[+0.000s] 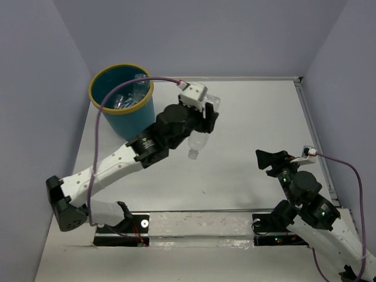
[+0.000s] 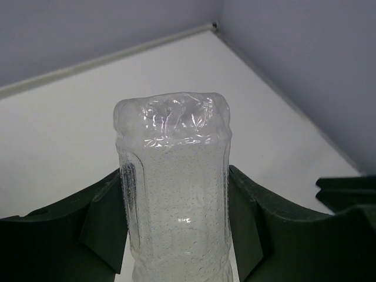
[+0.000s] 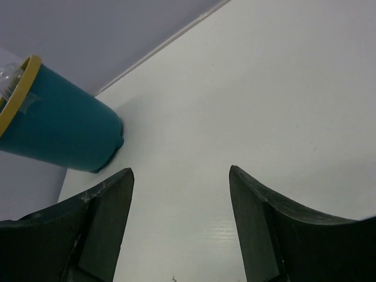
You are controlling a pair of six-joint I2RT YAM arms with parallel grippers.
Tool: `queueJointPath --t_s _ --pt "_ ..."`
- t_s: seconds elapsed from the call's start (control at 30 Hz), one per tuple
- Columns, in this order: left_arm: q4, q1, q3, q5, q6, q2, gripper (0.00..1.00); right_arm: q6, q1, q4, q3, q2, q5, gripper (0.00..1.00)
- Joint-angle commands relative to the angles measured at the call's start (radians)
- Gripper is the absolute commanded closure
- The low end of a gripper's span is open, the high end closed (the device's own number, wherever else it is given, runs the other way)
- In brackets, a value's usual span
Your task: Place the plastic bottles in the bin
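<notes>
The teal bin [image 1: 128, 122] with a yellow rim stands at the table's back left. Clear plastic bottles [image 1: 126, 98] lie inside it. My left gripper [image 1: 207, 119] is to the right of the bin, above the table, and is shut on a clear unlabelled bottle [image 1: 198, 141] whose white cap points towards the near side. In the left wrist view the bottle [image 2: 173, 176] fills the gap between both fingers [image 2: 103, 226] of the gripper [image 2: 176, 226]. My right gripper [image 1: 267, 160] is open and empty at the right; in its wrist view [image 3: 181, 182] the bin [image 3: 59, 126] shows far left.
A purple cable [image 1: 100, 117] loops from the left wrist past the front of the bin. A raised edge [image 1: 310, 132] runs along the table's right side. Lilac walls close in the back and both sides. A metal strip [image 1: 200, 226] lies between the arm bases.
</notes>
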Motion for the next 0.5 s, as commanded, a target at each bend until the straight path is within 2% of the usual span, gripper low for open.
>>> queueJointPath --t_s 0.0,0.2,0.3,0.47 --pt "0.045 0.124 -0.017 -0.084 -0.064 -0.184 0.46 0.042 0.001 0.102 -0.020 0.067 -0.100 0.28" --pt "0.040 0.356 0.084 -0.168 -0.033 -0.321 0.46 0.030 0.001 0.257 -0.054 0.158 -0.184 0.29" --pt "0.046 0.456 0.139 -0.199 -0.006 -0.307 0.46 0.016 0.001 0.293 -0.038 0.244 -0.218 0.29" --pt "0.123 0.631 0.167 -0.190 0.011 -0.228 0.45 0.029 0.001 0.384 -0.072 0.288 -0.299 0.29"
